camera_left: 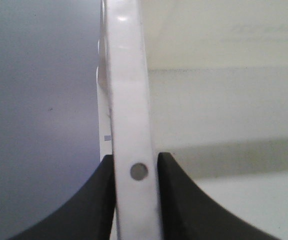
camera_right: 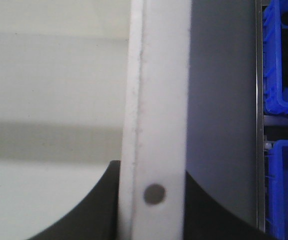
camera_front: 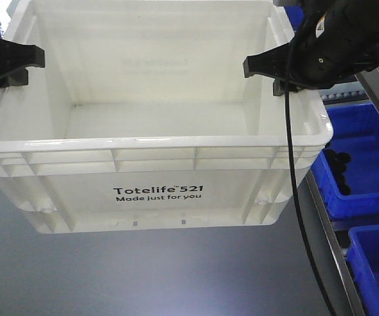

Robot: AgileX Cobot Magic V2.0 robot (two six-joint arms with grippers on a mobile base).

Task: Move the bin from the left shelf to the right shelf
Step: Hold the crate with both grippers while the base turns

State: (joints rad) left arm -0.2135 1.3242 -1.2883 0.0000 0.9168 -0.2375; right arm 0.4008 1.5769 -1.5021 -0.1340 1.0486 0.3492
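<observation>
The bin (camera_front: 156, 158), a large white empty tote printed "Totelife 521 Made just for you", fills the front view and hangs above the grey floor. My left gripper (camera_front: 24, 66) is shut on the bin's left rim (camera_left: 128, 100); one black finger (camera_left: 96, 200) presses its outer face and the other the inner face. My right gripper (camera_front: 275, 69) is shut on the bin's right rim (camera_right: 159, 100), a black finger (camera_right: 98, 205) on either side of the wall. Both rims show a small grey round mark between the fingers.
A metal shelf rail (camera_front: 331, 243) runs along the right. Beyond it stand blue plastic bins (camera_front: 364, 164), one holding several small black parts (camera_front: 337, 164). Another blue bin (camera_front: 377, 270) sits nearer. The blue bins (camera_right: 284, 60) also show in the right wrist view. Grey floor (camera_front: 143, 276) lies below.
</observation>
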